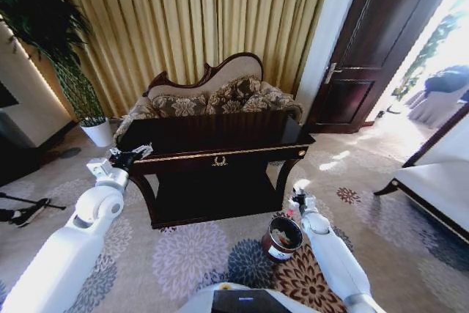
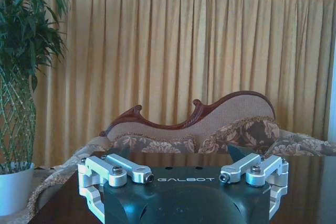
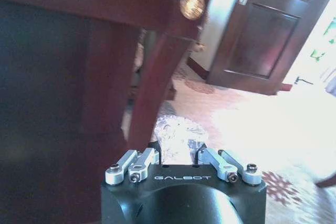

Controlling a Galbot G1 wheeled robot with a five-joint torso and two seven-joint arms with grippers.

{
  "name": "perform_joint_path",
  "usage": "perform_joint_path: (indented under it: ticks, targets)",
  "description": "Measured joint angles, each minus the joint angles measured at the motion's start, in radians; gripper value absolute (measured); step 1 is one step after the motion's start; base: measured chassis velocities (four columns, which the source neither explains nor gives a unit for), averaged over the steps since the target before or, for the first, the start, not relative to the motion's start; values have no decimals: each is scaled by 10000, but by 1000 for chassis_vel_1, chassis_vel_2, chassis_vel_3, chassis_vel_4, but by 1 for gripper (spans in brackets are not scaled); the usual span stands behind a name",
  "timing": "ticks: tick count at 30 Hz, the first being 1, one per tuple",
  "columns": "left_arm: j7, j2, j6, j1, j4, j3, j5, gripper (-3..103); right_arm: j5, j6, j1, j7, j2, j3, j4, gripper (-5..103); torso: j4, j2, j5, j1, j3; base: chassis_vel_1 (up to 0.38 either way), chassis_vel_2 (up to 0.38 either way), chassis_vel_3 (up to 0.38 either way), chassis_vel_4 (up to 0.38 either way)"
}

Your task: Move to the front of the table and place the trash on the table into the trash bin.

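The table (image 1: 220,153) stands straight ahead, its dark glossy top bare where I can see it. My left gripper (image 1: 133,155) hovers open at the table's front left corner, well above the top (image 2: 315,182), with nothing between its fingers. My right gripper (image 1: 296,197) is low beside the table's right front leg (image 3: 157,77), just above the far rim of the trash bin (image 1: 282,238). It is shut on a piece of trash, a crinkled clear plastic item (image 3: 177,136). The bin is a small dark brown bucket with a white label, and some items lie inside it.
A patterned sofa (image 1: 220,97) stands close behind the table, in front of gold curtains. A plant in a white pot (image 1: 97,131) is at the back left, a dark door (image 1: 366,71) at the back right. A white bench (image 1: 440,181) is on the right. Flowered carpet lies around the bin.
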Motion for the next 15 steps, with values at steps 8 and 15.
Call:
perform_joint_path:
  ticks: [8, 15]
  targets:
    - [36, -4, -27, 6, 9, -7, 15, 100, -403, 82, -171, 128, 101, 332, -60, 32, -2, 0, -1, -1, 0, 0, 0, 0, 0]
    - [91, -5, -32, -64, 5, 40, 31, 100, -713, -15, -369, 90, 333, 468, 199, 53, -3, 0, -1, 0, -1, 0, 0, 0, 0]
